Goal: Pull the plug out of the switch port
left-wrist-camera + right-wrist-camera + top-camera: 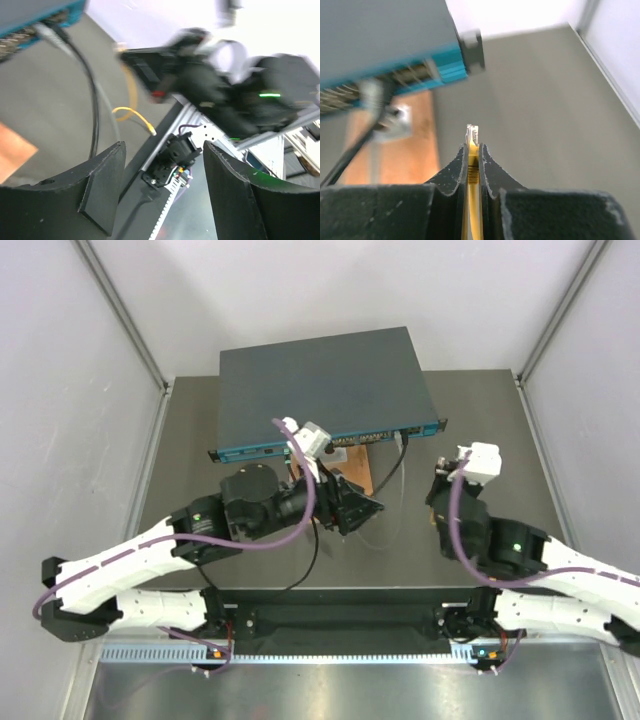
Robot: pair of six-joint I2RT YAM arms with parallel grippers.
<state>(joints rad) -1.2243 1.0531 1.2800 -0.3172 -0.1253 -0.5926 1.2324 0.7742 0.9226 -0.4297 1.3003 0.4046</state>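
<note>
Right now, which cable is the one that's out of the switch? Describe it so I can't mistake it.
Find the switch, the wide dark grey box with a teal front. Near its right front corner, the right hand is shut on a yellow cable ending in a clear plug. Unlike the black cable and grey cable running into the switch, it hangs free.
</note>
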